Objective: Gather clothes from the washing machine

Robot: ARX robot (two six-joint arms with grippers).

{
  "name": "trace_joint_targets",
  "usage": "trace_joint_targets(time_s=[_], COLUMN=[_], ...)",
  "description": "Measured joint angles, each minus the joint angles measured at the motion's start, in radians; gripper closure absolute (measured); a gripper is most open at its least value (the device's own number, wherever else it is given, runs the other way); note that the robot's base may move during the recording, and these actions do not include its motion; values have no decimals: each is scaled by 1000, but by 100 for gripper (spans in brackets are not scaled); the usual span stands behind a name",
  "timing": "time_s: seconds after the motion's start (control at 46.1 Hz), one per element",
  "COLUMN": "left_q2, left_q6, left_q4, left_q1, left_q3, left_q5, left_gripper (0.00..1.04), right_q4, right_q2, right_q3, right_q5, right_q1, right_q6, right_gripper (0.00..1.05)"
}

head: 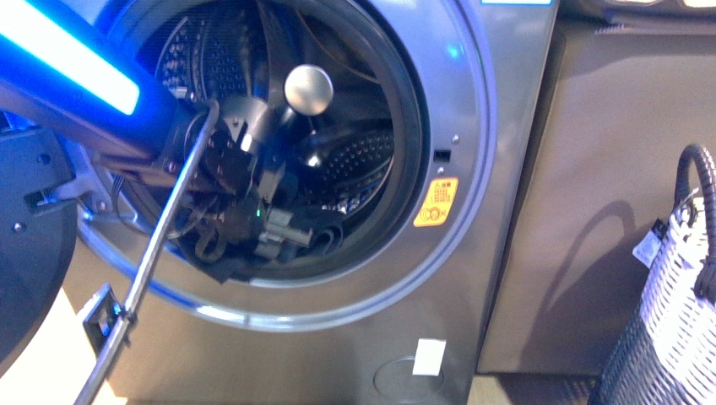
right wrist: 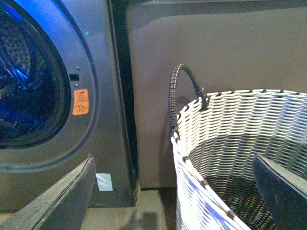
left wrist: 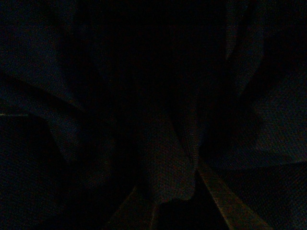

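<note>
The grey washing machine [head: 498, 169] fills the front view, its round mouth open on the perforated steel drum [head: 363, 160]. My left arm reaches into the mouth. The left gripper [head: 283, 232] is low in the drum, shut on the clothes [head: 226, 268], a dark fabric bunched at the mouth's lower lip. The left wrist view is dark. My right gripper [right wrist: 172, 201] is open and empty beside the machine [right wrist: 110, 120], over the near rim of the basket [right wrist: 230, 110]. Its fingers [right wrist: 62, 196] stand wide apart.
The white-and-grey woven basket [head: 675, 312] with dark handles stands on the floor right of the machine. The open porthole door [head: 25, 253] hangs at the far left. An orange sticker [head: 436, 202] sits right of the mouth. A grey cabinet side [head: 608, 186] is behind the basket.
</note>
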Motion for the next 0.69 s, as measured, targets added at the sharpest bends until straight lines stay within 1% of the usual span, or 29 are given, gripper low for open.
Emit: trace_joint_targets(time_s=[0.043, 0.173, 0.26, 0.347, 0.455, 0.693], left_q2=[-11, -49, -82, -149, -251, -431], left_q6=[-4, -17, -23, -34, -40, -43], left_q4=[18, 95, 147, 249, 348, 454], left_q1=[-1, -1, -1, -3, -5, 5], left_q3=[-18, -89, -143, -248, -367, -549], left_q5=[12, 55, 84, 135, 167, 238], left_gripper=[94, 98, 98, 98, 98, 98], right_q4=[0, 0, 0, 0, 0, 0], right_q2=[0, 0, 0, 0, 0, 0], right_q3=[0, 0, 0, 0, 0, 0], right_q5=[0, 0, 0, 0, 0, 0], right_q1=[0, 0, 0, 0, 0, 0], right_q6=[0, 0, 0, 0, 0, 0], right_gripper=[7, 7, 7, 7, 7, 7])
